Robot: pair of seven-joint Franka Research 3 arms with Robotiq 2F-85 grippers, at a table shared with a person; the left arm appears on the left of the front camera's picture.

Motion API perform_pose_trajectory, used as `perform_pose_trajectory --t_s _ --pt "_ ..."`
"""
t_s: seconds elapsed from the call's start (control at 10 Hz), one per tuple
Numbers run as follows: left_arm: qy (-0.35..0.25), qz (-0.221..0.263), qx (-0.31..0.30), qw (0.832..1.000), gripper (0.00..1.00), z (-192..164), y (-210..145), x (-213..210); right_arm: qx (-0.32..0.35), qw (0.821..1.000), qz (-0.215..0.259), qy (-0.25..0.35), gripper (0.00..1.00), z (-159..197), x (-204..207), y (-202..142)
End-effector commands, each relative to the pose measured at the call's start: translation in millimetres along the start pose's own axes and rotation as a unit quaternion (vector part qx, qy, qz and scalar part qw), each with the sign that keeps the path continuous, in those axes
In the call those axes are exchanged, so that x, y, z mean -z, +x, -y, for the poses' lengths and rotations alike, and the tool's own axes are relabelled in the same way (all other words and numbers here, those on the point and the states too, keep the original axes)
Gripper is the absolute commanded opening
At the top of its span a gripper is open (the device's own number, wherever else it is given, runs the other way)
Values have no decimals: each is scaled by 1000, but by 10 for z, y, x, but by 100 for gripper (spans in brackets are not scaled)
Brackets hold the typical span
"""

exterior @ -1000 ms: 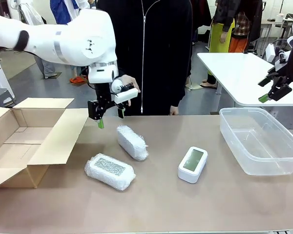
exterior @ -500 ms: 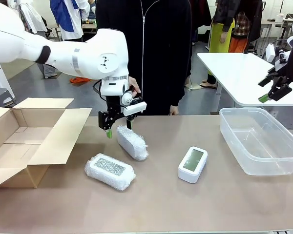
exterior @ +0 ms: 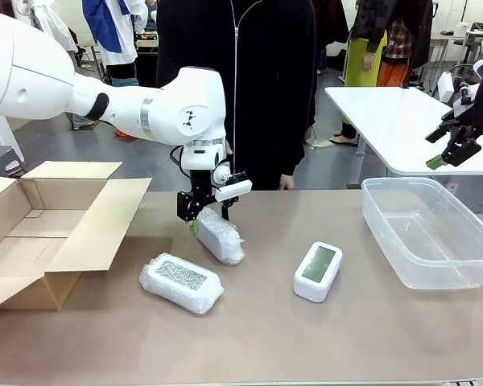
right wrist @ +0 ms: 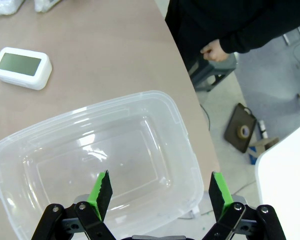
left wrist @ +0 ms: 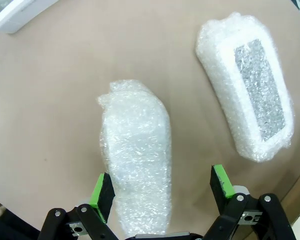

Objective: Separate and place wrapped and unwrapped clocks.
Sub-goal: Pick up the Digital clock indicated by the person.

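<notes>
Green-padded left gripper (left wrist: 161, 185) gapes wide over 1 bubble-wrapped bundle (left wrist: 135, 145), gripping nothing.

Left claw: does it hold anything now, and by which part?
Nothing is held: the left claw stands open over one end of the plain bubble-wrapped bundle.

Looks like a robotics lab hall: white robot arm (exterior: 32, 72) over tan worktable (exterior: 306, 346), second white table (exterior: 394, 121) behind, grey hard floor (exterior: 330, 165), bystander in yellow apron (exterior: 362, 60) beyond.
</notes>
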State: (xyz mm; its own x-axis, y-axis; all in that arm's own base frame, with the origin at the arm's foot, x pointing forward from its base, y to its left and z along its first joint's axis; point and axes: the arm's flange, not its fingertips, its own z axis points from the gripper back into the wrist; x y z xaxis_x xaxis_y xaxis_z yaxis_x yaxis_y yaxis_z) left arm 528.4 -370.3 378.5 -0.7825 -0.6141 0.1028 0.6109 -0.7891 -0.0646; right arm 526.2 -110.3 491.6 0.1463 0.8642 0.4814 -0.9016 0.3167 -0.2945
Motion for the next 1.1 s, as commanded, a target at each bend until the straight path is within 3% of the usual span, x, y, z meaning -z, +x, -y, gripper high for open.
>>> perform_pose_trajectory --t_s 0.0,1.0 --pt "5 -11 26 1000 100 -67 -58 -25 -2 1000 0 2 100 -5 3 -12" --pt "-26 -7 24 999 100 -107 -325 316 -2 1000 0 2 100 -5 3 -12"
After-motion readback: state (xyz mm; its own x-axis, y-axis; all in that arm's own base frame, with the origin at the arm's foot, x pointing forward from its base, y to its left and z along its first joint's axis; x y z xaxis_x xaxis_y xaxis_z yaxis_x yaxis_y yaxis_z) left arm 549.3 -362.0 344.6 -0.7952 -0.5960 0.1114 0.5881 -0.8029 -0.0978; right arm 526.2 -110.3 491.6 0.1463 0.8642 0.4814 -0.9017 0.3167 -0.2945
